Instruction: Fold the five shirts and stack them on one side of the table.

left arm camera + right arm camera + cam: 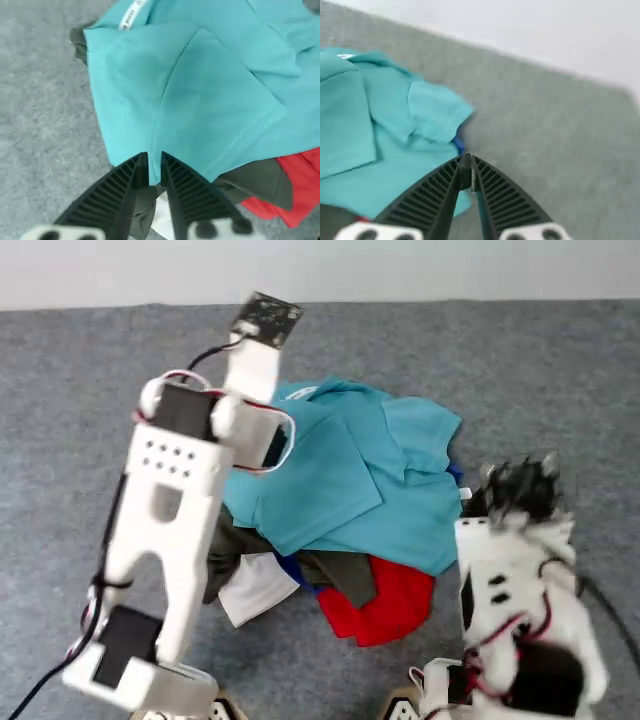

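A heap of shirts lies mid-table with a teal shirt point(350, 470) spread on top. Under it show a red shirt point(385, 605), a white shirt point(255, 585), a dark olive shirt point(335, 575) and a sliver of a blue one point(288, 565). My left gripper point(272, 448) sits at the heap's left side. In the left wrist view it point(154, 159) is slightly open and empty above the teal shirt's near edge. My right gripper point(466, 162) is shut with nothing in it, over grey table just past the teal shirt point(380, 125); in the high view it point(520, 490) is right of the heap.
The grey felt table point(90, 390) has free room left, right and behind the heap. The left arm's white links point(170, 500) hang over the heap's left part. The right arm's base point(520, 640) stands at the front right.
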You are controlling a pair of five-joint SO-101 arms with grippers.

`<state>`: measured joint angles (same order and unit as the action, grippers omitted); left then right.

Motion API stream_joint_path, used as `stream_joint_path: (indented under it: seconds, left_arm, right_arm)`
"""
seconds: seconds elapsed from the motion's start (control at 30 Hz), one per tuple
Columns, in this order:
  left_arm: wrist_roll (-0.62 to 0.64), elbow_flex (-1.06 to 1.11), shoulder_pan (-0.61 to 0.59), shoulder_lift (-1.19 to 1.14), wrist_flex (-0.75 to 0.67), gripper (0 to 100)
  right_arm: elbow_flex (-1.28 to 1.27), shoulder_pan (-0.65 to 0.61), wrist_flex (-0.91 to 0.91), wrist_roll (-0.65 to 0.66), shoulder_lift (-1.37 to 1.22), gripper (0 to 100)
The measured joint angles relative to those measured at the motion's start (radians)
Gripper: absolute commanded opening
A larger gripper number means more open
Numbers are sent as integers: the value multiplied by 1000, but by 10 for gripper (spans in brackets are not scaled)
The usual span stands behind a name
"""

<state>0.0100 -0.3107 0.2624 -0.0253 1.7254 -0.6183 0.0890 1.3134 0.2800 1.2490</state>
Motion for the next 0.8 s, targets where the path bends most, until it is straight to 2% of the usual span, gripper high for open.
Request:
stream_joint_path:
  seconds: [0.13,0.3,0.67,0.8]
  left_arm:
    - [-2,-8,3,-114,0,270]
    - [-26,-11,3,-212,0,340]
    - [-124,-12,3,-379,-3,348]
    - [-127,-12,3,-505,-60,345]
  right_arm:
    - [169,5,160,-80,-170,9]
    - [253,3,296,-107,-281,9]
    - [255,5,390,-110,-299,9]
    - [255,3,391,-110,-299,9]
